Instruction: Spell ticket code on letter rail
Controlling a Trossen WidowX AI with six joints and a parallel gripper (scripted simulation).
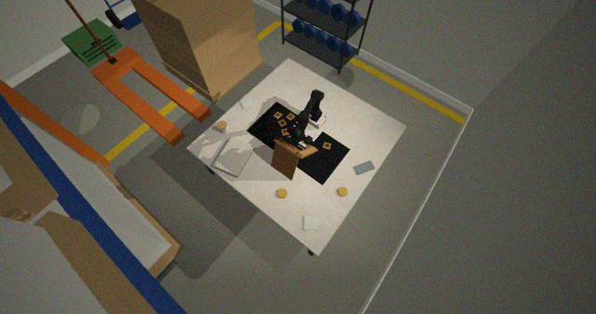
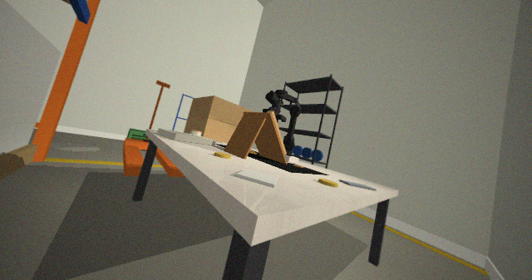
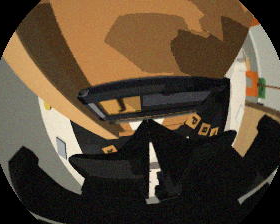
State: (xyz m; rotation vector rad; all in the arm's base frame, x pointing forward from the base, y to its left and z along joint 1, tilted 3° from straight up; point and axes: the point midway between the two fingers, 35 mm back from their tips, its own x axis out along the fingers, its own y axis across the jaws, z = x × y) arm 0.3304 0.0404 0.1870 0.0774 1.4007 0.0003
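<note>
Closest to the wrist camera, the pincer (image 3: pixel 151 163) stood nearly shut, its dark fingers pressed almost together with only a thin pale sliver between them; no tile was plainly gripped there. Just beyond the fingertips ran the letter rail (image 3: pixel 151 99), a dark channel lying crosswise to the pincer, its long axis left to right, with amber tile faces showing inside it. Behind the rail rose the tan board (image 3: pixel 124 23), filling the upper view. From above, the arm (image 1: pixel 311 109) leaned over the black mat (image 1: pixel 326 162) toward the board (image 1: pixel 285 157), loose letter tiles (image 1: pixel 284 120) lying on the mat behind the pincer and one tile (image 1: pixel 327 145) apart to the side. The ticket could not be made out. Judging by this, any fetch would mean backing off from the rail, toward the table (image 1: pixel 372 118) side where the tiles lay
</note>
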